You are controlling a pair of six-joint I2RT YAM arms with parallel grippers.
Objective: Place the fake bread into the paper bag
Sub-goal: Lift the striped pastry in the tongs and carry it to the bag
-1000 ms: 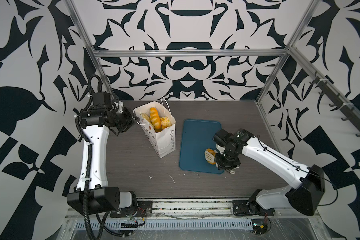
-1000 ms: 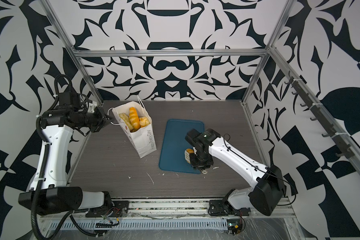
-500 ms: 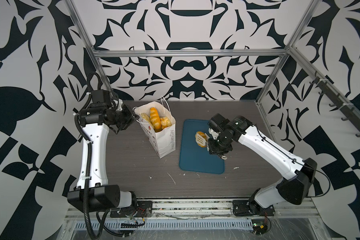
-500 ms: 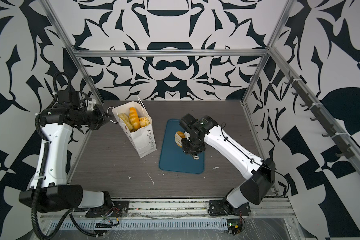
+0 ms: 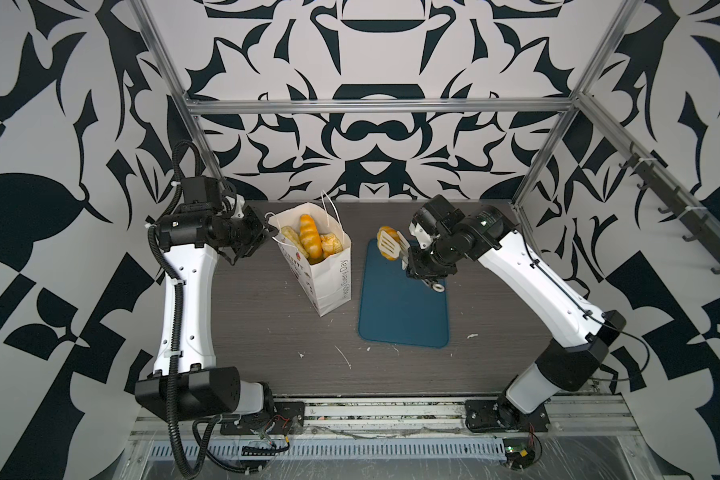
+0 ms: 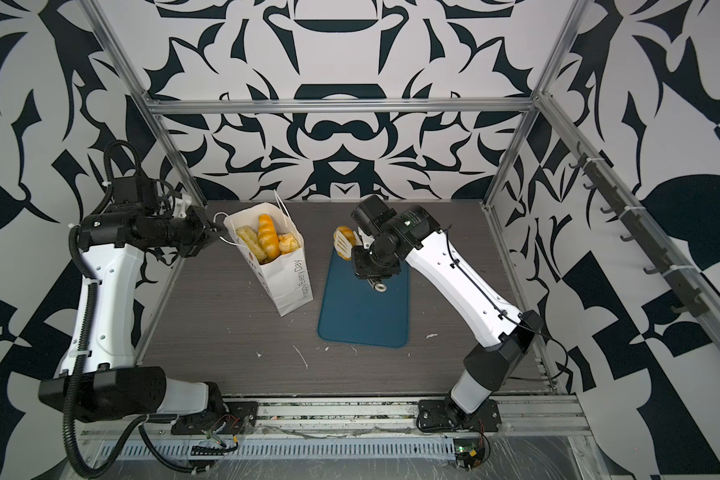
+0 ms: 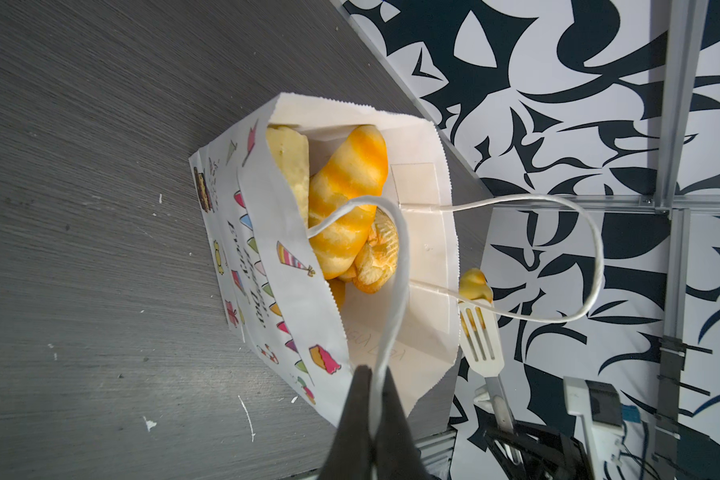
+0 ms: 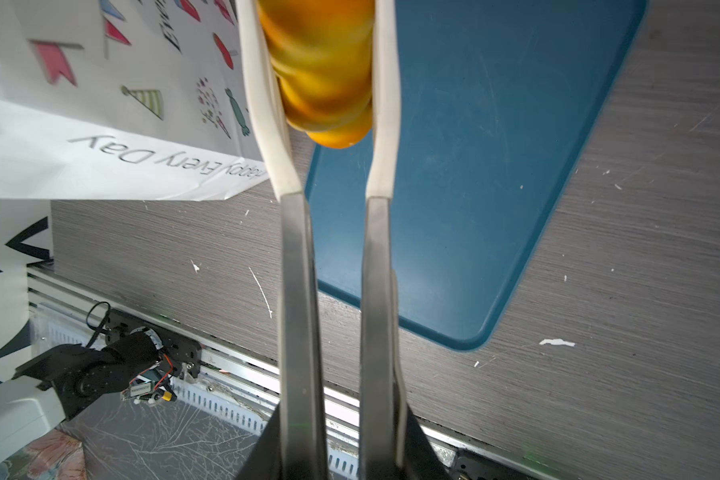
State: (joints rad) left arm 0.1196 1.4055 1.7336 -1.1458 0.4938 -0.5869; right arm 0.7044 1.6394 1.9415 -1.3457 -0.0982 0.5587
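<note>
Black-and-white patterned walls (image 5: 371,62) box in a dark wood-grain table (image 5: 267,332) as a lifted pastry (image 8: 321,62) nears the paper bag (image 5: 329,282).

A second ago the right gripper (image 5: 412,259) worked low over the near end of the teal tray (image 5: 404,316). Now it is raised above the far end. The tongs (image 8: 296,249) it squeezes are pinching the golden pastry between their white slotted heads, clear of the tray and near the bag's open mouth, not yet over it. The left gripper (image 7: 374,374) is pressed together on a cord handle (image 7: 395,291), holding that mouth wide, and the rest of the fake bread (image 5: 310,237) stands inside. No other pastry shows on the tray, so I judge this the final carry, with only the drop past the rim left. White scraps (image 5: 344,357) litter the table, and an aluminium frame (image 5: 375,104) edges the walls.
</note>
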